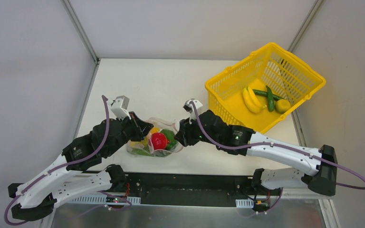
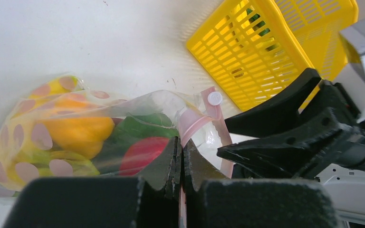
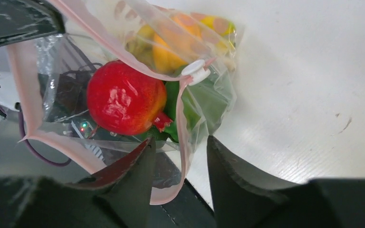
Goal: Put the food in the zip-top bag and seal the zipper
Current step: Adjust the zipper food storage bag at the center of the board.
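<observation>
The zip-top bag (image 1: 167, 125) lies at the table's near edge between both arms, holding a red pomegranate (image 1: 159, 140), a green pepper (image 2: 138, 126) and an orange pepper (image 2: 76, 130). My left gripper (image 2: 181, 142) is shut on the pink zipper (image 2: 190, 122) strip at the bag's mouth. A white slider (image 3: 195, 72) sits on the strip. My right gripper (image 3: 180, 142) is at the mouth's other side, open, with the zipper (image 3: 183, 118) hanging loose between its fingers (image 3: 228, 166). The mouth gapes and the pomegranate (image 3: 123, 102) shows through it.
A yellow mesh basket (image 1: 228, 78) stands tilted at the back right with a banana bunch (image 1: 252, 99), slim green pods (image 1: 270, 97) and a yellow-green piece (image 1: 283, 105) inside. The table's front edge and black rail (image 1: 190, 190) lie just below the bag.
</observation>
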You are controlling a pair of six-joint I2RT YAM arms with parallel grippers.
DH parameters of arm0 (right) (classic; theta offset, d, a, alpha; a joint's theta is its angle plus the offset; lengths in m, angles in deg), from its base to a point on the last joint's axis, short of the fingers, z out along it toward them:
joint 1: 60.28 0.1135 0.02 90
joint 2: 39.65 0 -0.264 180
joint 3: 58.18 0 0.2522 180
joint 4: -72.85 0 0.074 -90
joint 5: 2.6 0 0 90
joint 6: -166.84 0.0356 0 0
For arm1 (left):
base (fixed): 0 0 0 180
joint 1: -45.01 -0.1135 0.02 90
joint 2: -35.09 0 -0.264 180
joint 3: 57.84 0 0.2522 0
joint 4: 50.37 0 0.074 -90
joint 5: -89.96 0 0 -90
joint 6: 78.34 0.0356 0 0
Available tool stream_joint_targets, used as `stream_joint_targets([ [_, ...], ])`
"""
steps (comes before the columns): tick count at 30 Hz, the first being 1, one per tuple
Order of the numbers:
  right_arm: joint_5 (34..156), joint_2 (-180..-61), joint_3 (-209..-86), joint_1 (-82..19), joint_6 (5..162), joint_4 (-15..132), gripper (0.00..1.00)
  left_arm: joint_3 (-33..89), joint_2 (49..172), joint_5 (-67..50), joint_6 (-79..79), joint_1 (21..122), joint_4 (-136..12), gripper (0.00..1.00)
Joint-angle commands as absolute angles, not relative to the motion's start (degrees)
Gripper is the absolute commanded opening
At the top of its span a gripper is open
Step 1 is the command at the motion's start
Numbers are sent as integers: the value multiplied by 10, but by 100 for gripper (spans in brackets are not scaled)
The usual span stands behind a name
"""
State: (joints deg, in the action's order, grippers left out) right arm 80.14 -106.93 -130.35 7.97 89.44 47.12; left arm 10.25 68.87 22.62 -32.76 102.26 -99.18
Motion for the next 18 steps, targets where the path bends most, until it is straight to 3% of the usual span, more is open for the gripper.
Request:
stream_joint_targets([
  [1,795,-1083,-1327,82,911,468,36,111,691,232,-336,1017,-972,0],
  [9,774,-1070,-1324,82,899,478,1,109,693,243,-338,1017,-974,0],
  [18,789,-1023,-1303,81,917,527,0,146,720,219,-312,1017,-1012,1],
])
